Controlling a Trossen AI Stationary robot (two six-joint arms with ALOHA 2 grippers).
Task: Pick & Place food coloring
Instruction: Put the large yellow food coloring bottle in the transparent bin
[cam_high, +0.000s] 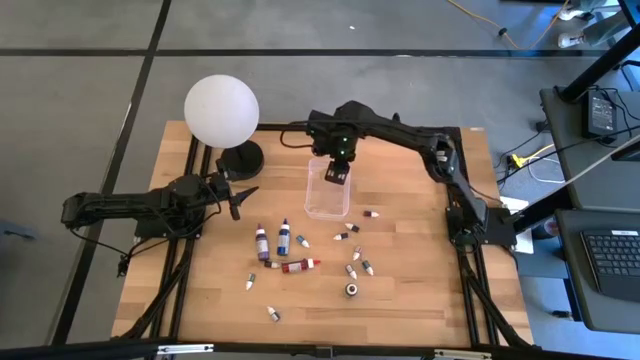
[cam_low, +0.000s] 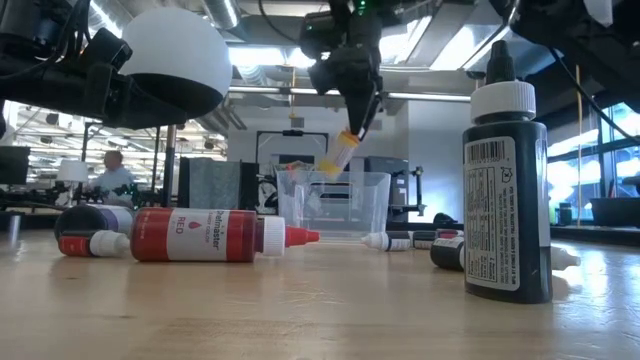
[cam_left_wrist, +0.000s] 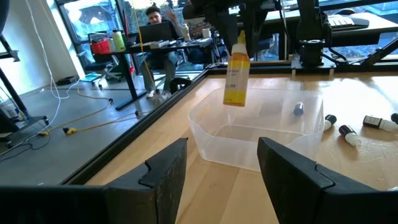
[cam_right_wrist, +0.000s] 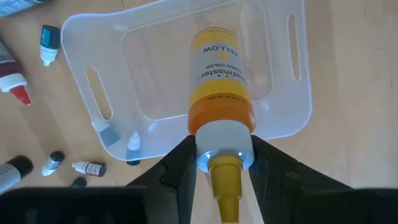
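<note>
A yellow food coloring bottle (cam_right_wrist: 221, 81) hangs over the clear plastic box (cam_high: 328, 190), with my right gripper (cam_right_wrist: 221, 155) shut on it. Nothing lies inside the box. More food coloring bottles lie on the wood nearer the front: purple (cam_high: 262, 242), blue (cam_high: 283, 237) and red (cam_low: 200, 235). A dark one (cam_low: 505, 200) stands upright. My left gripper (cam_high: 240, 195) waits open and level at the table's left, pointing toward the box, with nothing between its fingers (cam_left_wrist: 165, 168). My right gripper pinches the yellow bottle's white cap (cam_right_wrist: 225, 146) between its two fingers. The fingers come from above and point down. The bottle (cam_low: 340, 155) hangs below them, a little tilted, its bottom down, clear of the box and the table.
A big white globe lamp (cam_high: 221, 108) on a black base stands at the far left, beside my left arm. Several small bottles (cam_high: 352, 250) are scattered over the table's middle and front. Bare wood lies at the front left and along the right side.
</note>
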